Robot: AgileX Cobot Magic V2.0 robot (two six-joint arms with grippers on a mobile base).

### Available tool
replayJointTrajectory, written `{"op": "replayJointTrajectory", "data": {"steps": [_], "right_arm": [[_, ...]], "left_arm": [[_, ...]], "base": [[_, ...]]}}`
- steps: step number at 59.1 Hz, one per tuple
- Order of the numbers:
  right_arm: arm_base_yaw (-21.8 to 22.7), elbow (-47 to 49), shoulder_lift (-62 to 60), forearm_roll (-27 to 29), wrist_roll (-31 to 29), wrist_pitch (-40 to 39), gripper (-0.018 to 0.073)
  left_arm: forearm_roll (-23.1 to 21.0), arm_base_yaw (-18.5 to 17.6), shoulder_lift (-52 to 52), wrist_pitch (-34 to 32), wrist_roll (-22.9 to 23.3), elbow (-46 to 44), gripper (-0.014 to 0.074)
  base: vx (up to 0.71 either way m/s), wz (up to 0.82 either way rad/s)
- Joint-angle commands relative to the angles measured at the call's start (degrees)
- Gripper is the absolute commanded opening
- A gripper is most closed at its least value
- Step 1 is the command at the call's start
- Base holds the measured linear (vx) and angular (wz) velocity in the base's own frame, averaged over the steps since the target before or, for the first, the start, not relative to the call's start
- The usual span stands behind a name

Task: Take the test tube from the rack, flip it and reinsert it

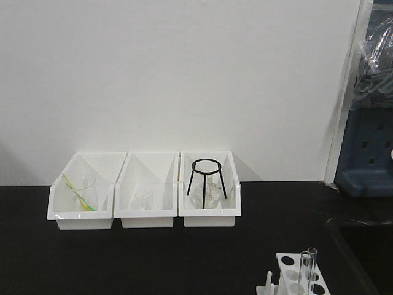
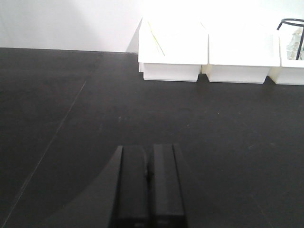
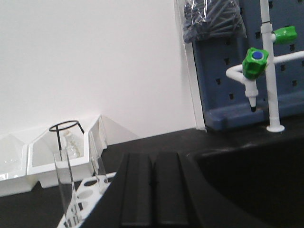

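The white rack [image 1: 284, 261] sits at the bottom right of the black table, with short pegs on its left side. Two clear test tubes that look alike stand upright in it, one [image 1: 305, 265] just in front of the other [image 1: 313, 258]. The right wrist view shows the rack [image 3: 110, 176] and both tubes [image 3: 63, 180] [image 3: 97, 159] just left of my right gripper [image 3: 153, 154], which is shut, empty and clear of them. My left gripper [image 2: 148, 148] is shut and empty over bare table, far from the rack.
Three white open-fronted bins [image 1: 147, 215] stand in a row at the back. The left one holds a beaker, the right one a black tripod ring [image 1: 207, 178] over a flask. A dark sink [image 1: 365, 246] lies to the right, with a blue pegboard [image 1: 368, 153] and a green-handled tap [image 3: 255, 61].
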State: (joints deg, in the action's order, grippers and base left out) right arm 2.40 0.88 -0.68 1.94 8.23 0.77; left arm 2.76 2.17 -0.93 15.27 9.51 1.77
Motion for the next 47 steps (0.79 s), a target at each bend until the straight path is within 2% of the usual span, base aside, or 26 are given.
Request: {"op": "replayJointTrajectory", "data": {"steps": [1, 16, 32, 41, 47], "right_arm": [[0.4, 8.0, 2.2, -1.9, -1.6, -5.8, -0.0012], [0.4, 30.2, 23.9, -4.6, -5.7, -6.3, -0.0012], [0.4, 34.0, 38.4, -4.5, -5.4, -7.6, 0.0008], [0.4, 34.0, 40.6, -4.5, -5.4, -7.6, 0.0097], [0.4, 34.0, 40.6, -4.5, -5.4, -7.6, 0.023]], "left_arm": [[-0.3, -0.2, -0.6, -4.8, 0.0, 0.1, -0.0006], [-0.3, -0.2, -0.6, -4.8, 0.0, 0.1, -0.0006], [-0.3, -0.2, -0.6, -4.8, 0.0, 0.1, -0.0006], [-0.3, -0.2, -0.6, -4.8, 0.0, 0.1, -0.0006], [-0.3, -0.2, -0.6, -4.8, 0.0, 0.1, -0.0006]], "base": [[0.0, 0.0], [0.0, 0.0], [0.0, 0.0], [0.0, 0.0], [0.0, 0.0]]}}
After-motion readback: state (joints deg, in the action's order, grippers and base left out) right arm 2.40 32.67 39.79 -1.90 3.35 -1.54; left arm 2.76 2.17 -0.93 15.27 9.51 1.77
